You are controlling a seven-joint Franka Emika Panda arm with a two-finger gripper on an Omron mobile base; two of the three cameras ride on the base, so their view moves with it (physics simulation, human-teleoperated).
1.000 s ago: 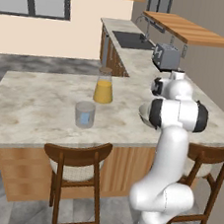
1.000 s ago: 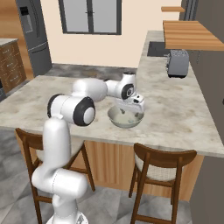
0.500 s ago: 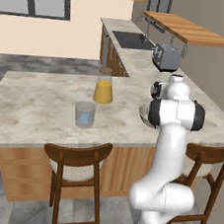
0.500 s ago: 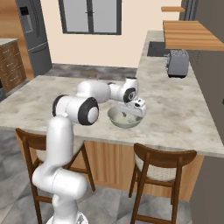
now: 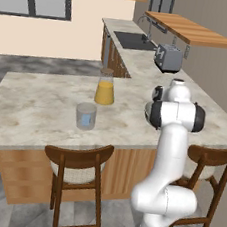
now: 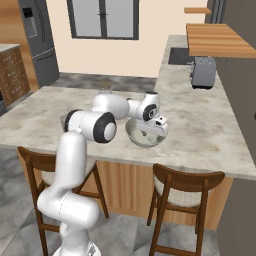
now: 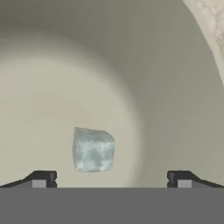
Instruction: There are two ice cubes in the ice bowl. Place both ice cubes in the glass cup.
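In the hand view, one pale-blue ice cube (image 7: 92, 149) lies on the floor of the whitish ice bowl (image 7: 175, 87). My gripper (image 7: 111, 180) is open just above it, the cube sitting left of centre between the two fingertips (image 7: 41, 179). From the right base view, the gripper (image 6: 151, 131) reaches down inside the ice bowl (image 6: 142, 142) near the counter's front edge. The glass cup (image 5: 86, 115) stands upright to the left on the counter, well apart from the arm, with a pale-blue shape inside it. In the left base view my own arm hides the bowl.
A glass carafe of orange juice (image 5: 105, 87) stands behind the cup. A toaster (image 6: 202, 72) sits farther back on the counter, near a sink (image 5: 132, 39). Wooden stools (image 6: 187, 180) stand below the counter's front edge.
The hand has come down and slightly right, into the bowl. The jaws have stayed open. Cup and carafe have not moved.
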